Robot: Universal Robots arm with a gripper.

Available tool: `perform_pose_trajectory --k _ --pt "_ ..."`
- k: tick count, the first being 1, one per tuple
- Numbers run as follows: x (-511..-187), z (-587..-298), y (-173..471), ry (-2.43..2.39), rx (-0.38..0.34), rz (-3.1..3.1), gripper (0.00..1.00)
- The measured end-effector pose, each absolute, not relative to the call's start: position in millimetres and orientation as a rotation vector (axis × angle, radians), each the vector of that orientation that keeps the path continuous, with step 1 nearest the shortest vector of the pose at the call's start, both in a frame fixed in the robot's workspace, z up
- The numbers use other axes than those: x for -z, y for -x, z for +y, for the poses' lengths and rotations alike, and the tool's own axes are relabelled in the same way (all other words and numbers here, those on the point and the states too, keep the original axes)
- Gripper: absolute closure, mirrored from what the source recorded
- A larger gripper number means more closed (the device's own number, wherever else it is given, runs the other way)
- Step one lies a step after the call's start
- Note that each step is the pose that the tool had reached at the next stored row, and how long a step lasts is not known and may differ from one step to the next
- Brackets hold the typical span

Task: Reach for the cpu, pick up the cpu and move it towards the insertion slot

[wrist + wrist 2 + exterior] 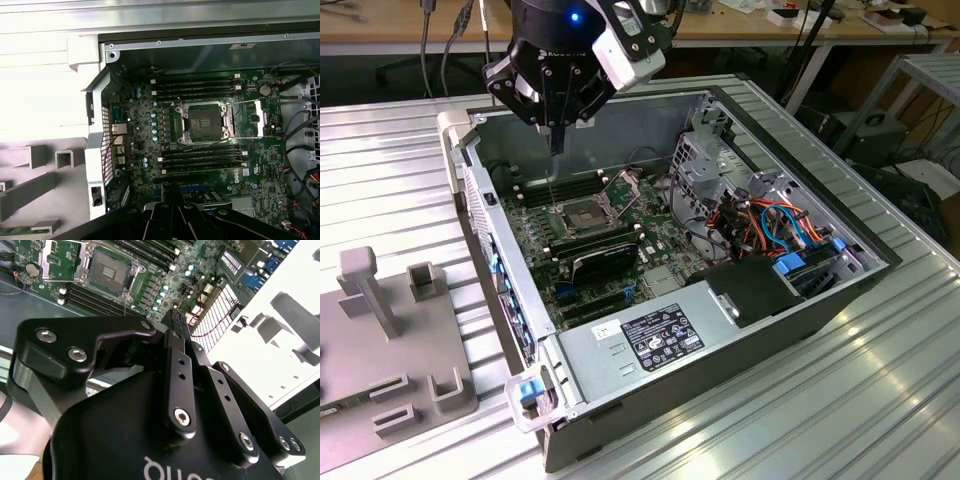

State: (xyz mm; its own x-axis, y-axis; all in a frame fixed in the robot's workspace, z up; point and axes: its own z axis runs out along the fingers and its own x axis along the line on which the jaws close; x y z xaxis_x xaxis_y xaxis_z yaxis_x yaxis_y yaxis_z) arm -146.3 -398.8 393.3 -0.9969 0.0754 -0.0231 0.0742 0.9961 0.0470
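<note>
Exterior view: an open computer case (770, 340) lies on a ribbed metal table (880, 400), with a green motherboard (665, 245) inside. The gripper (557, 140) hangs over it, jaws drawn together; they pinch nothing. The insertion slot (582, 215), silver-framed around 1 dark square, lies below the jaws, well apart.
</note>
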Motion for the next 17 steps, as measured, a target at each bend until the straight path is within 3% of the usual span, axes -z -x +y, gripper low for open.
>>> perform_pose_trajectory --k 17 --pt "-393.0 -398.9 156.5 -0.117 -0.078 3.114 0.89"
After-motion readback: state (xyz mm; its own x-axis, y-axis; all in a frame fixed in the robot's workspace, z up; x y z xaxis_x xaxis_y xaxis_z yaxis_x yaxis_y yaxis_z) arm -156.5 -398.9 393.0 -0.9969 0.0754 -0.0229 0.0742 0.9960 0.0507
